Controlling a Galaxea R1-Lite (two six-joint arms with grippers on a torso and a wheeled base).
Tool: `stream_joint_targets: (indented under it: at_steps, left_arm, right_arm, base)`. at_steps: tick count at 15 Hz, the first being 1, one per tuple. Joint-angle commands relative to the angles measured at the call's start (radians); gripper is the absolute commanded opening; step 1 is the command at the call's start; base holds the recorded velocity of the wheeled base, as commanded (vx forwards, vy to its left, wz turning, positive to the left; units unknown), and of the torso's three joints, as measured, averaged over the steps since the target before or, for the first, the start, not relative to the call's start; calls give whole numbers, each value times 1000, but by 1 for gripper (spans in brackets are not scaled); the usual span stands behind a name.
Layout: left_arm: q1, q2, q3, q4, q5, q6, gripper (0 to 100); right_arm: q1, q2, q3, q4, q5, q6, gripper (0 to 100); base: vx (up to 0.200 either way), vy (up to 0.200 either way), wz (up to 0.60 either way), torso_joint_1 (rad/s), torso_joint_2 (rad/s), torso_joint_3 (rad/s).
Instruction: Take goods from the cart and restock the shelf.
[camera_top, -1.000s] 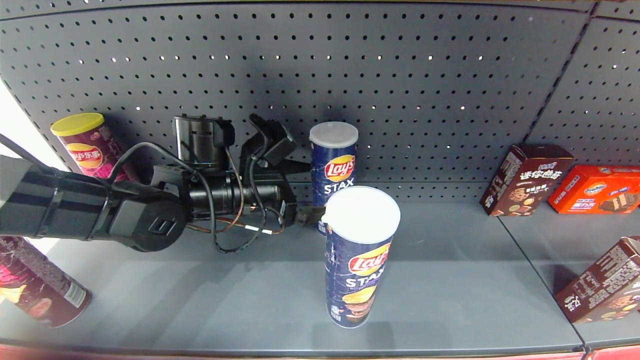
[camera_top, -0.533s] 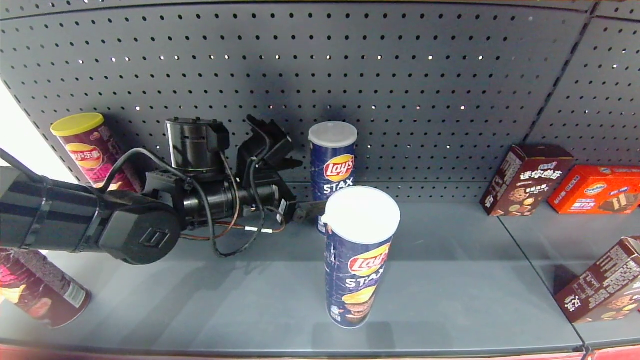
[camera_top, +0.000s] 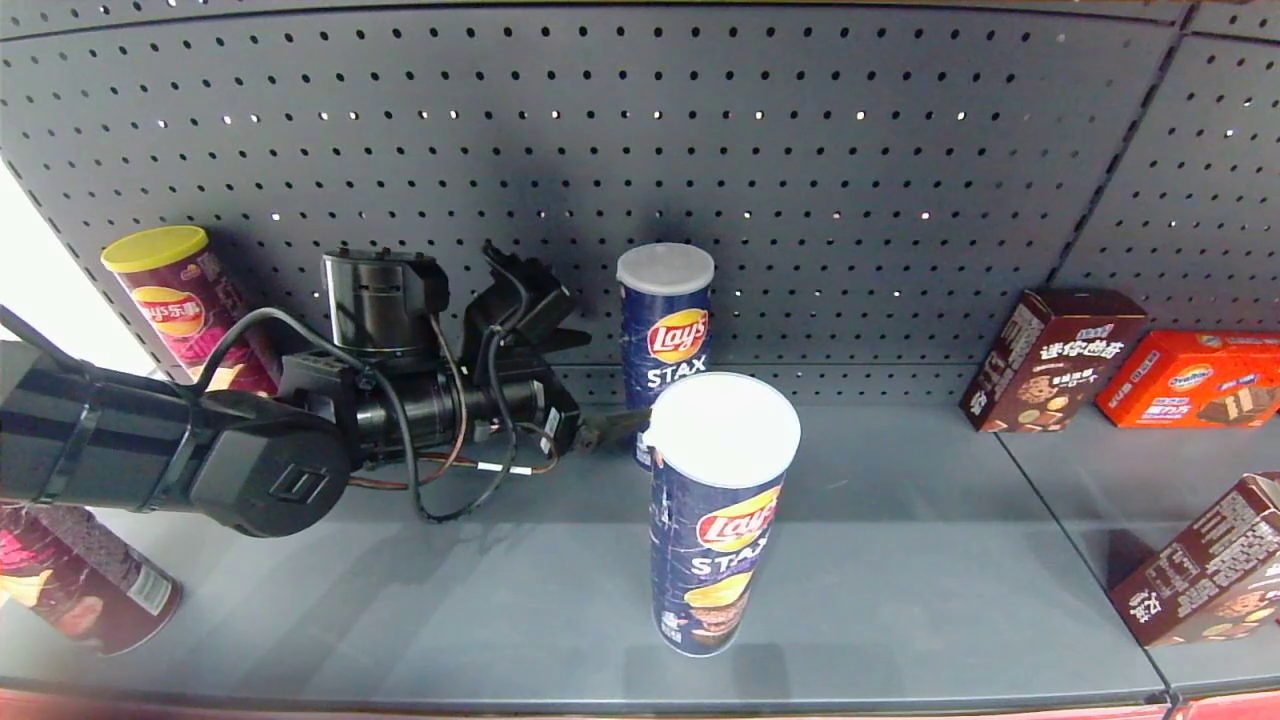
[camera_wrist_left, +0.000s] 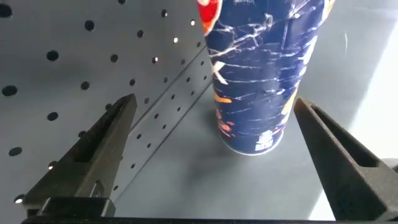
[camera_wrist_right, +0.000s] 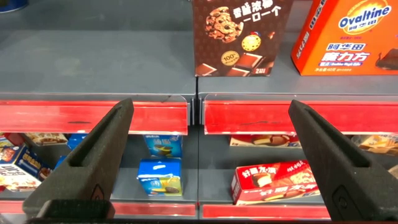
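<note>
Grey metal shelf board (camera_top: 900, 560) meets a perforated back panel (camera_top: 800, 150). From the head we count two white-lidded blue chip cans, the rear can (camera_top: 665, 330) at the panel and the front can (camera_top: 715, 520) nearer the lip. Bare board runs right to three cardboard boxes (camera_top: 1050, 355). Left wrist: our left gripper (camera_wrist_left: 214, 104) is spread wide, the rear can just beyond its tips. Right wrist: our right gripper (camera_wrist_right: 211, 107) gapes too, facing red-edged shelf fronts (camera_wrist_right: 155, 117).

Grey shelf (camera_top: 900, 580), front blue can (camera_top: 715, 530), rear blue can (camera_top: 663, 330), maroon cans (camera_top: 180, 305), snack boxes (camera_top: 1050, 360)
</note>
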Motion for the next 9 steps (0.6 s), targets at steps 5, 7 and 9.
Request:
stream_joint_targets:
  at_steps: [5,7,9]
  left_arm:
    - [8,1,-3,-1,7,-6,100]
    - [8,1,-3,-2,9,-6,100]
    - [10,1,-3,-2,13,-7,100]
  right_arm:
    - [0,1,0,0,1,0,100]
    - [0,0,0,0,1,0,100]
    - [0,1,0,0,1,0,100]
  base:
    - [0,0,0,0,0,0]
    - [0,0,0,0,0,0]
    - [0,0,0,0,0,0]
